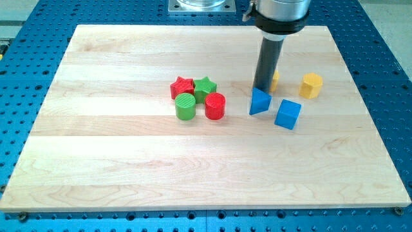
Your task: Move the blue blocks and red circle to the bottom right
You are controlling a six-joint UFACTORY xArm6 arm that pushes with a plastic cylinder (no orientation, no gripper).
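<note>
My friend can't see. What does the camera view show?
My tip touches the blue triangle's top edge, a blue cube to its right. Left sit a red star, green star, green circle and red circle; two yellow blocks sit behind.

One camera looks down at a slant from the front, at middling range, taking in the whole wooden board (pixel 129 167). My tip (pixel 262 87) stands in the view's upper right, the rod running up out of the top edge.

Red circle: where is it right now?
The red circle sits about at the board's centre, a small gap from the green cylinder on its left, below the green star.
</note>
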